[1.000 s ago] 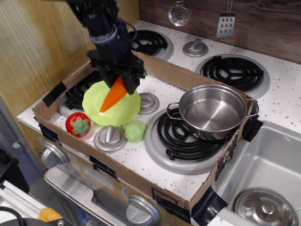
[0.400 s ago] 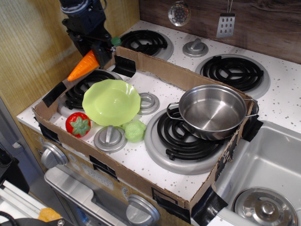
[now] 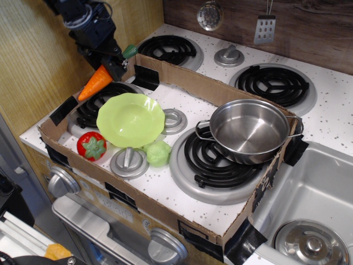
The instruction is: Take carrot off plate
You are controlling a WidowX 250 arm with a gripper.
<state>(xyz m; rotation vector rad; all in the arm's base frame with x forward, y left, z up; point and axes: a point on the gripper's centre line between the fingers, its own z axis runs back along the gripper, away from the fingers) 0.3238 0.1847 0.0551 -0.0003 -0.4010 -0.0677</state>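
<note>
Carrot [image 3: 95,84] half-hidden inside gripper [image 3: 113,62]

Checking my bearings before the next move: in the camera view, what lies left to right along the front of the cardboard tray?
Strawberry → stove knob → lettuce toy → front right burner → steel pot. The carrot hangs in the gripper above the back left corner.
</note>
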